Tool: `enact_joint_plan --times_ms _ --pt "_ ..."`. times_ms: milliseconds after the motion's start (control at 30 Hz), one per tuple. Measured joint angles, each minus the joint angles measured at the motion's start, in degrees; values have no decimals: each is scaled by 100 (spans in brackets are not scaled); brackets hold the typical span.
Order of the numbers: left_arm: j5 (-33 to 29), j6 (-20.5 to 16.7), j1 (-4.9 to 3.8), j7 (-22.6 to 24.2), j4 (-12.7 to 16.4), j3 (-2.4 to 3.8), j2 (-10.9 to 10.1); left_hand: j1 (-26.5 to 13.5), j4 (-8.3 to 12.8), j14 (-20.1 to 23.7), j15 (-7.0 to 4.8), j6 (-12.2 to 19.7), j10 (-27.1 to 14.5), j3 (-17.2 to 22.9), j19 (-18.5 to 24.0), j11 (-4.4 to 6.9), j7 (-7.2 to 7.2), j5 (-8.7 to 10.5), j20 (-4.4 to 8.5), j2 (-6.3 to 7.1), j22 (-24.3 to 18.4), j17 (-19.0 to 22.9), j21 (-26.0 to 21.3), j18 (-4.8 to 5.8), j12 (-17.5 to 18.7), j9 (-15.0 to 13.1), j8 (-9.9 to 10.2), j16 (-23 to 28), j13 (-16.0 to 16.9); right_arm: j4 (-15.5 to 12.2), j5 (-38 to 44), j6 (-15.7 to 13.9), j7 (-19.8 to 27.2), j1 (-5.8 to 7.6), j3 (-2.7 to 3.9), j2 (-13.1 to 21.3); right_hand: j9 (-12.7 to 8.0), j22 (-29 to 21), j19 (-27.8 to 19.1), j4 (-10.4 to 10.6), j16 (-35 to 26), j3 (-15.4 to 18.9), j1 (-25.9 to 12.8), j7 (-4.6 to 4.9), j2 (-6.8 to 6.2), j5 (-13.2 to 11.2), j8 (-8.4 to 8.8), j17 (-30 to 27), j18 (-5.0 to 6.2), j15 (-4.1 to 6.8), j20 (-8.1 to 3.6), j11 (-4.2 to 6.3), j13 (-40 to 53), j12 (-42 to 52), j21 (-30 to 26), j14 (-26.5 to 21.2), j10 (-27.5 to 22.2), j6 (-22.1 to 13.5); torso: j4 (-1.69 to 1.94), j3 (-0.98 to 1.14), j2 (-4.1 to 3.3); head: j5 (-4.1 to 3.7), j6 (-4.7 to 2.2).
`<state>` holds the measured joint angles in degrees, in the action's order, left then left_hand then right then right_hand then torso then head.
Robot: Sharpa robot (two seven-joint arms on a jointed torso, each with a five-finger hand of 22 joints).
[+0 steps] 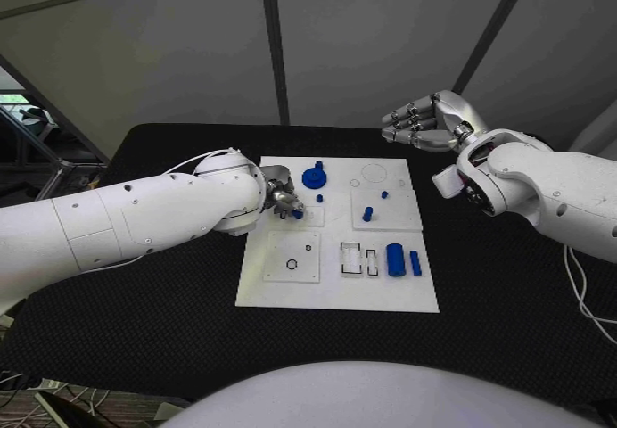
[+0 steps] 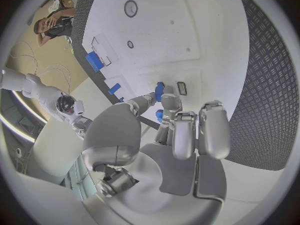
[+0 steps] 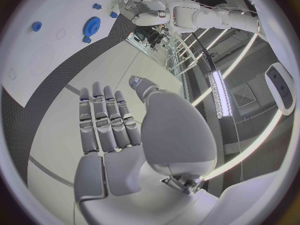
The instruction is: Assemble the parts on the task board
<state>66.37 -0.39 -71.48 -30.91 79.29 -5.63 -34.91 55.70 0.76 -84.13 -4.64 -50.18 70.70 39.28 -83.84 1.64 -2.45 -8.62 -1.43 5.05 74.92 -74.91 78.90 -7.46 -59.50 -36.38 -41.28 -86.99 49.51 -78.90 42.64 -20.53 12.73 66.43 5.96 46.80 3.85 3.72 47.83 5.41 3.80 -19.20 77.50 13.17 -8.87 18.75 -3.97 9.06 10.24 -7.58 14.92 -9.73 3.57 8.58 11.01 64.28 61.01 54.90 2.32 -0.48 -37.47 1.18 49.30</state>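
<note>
The white task board (image 1: 337, 290) lies in the middle of the table. My left hand (image 1: 283, 197) is low over its left part and pinches a small blue part (image 1: 299, 214) between thumb and fingers (image 2: 170, 103); the part (image 2: 159, 91) stands close to the board, and I cannot tell whether it touches. A blue gear (image 1: 314, 176) sits at the back of the board, and a blue peg (image 1: 368, 213) stands near the middle. Two blue cylinders (image 1: 395, 259) lie at the right. My right hand (image 1: 424, 120) is raised beyond the board's back right corner, fingers apart, holding nothing.
A small black ring (image 1: 293, 264) lies on the board's front left plate. A rectangular slot block (image 1: 351, 258) sits beside the cylinders. The black table (image 1: 514, 303) stretches around the board. My left arm (image 1: 116, 223) covers the table's left side.
</note>
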Motion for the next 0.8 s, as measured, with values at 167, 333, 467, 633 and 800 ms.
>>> enact_joint_plan --times_ms 167,333,467,633,800 --pt "0 13 -3 0 -13 1 10 -69 97 18 -18 -31 38 21 0 36 30 0 0 7 0 0 0 1 -40 15 -2 0 41 0 0 0 0 0 0 0 0 0 0 0 0 0 0 0 0 0 0 -6 0 0 0 0 0 0 -5 0 0 0 1 0 0 -4 4" --pt "0 30 -5 0 -25 3 19 -100 135 18 -18 -48 50 -7 0 31 43 0 0 23 0 0 0 1 -78 25 -1 0 77 -1 0 0 1 0 0 0 0 0 0 0 0 0 0 0 0 0 0 -5 0 0 0 0 0 0 -5 0 0 0 3 0 0 -15 12" --pt "0 40 -6 0 -37 4 26 -136 178 18 -18 -72 72 -27 0 50 53 0 0 58 0 0 2 1 -106 35 0 0 106 -2 0 0 1 0 0 0 0 0 0 0 0 0 0 0 0 0 0 -5 0 0 0 0 0 0 -5 0 0 0 3 0 0 -15 15" --pt "-1 52 -6 1 -55 4 31 -189 115 19 -18 -85 82 -157 -20 60 65 -2 20 66 0 0 23 0 -148 45 0 0 134 -2 1 0 2 0 0 0 0 0 0 0 0 0 0 0 0 0 0 -8 0 0 0 0 0 0 -5 0 0 0 4 -1 0 -16 18" --pt "-2 63 -6 1 -69 4 38 -205 92 1 -36 -102 101 -237 -20 42 82 -3 20 83 0 0 55 0 -167 54 -1 0 160 -2 1 1 1 0 0 0 0 0 0 0 0 0 0 0 0 0 0 -10 0 0 0 0 0 0 -5 0 0 0 5 -2 0 -16 27"
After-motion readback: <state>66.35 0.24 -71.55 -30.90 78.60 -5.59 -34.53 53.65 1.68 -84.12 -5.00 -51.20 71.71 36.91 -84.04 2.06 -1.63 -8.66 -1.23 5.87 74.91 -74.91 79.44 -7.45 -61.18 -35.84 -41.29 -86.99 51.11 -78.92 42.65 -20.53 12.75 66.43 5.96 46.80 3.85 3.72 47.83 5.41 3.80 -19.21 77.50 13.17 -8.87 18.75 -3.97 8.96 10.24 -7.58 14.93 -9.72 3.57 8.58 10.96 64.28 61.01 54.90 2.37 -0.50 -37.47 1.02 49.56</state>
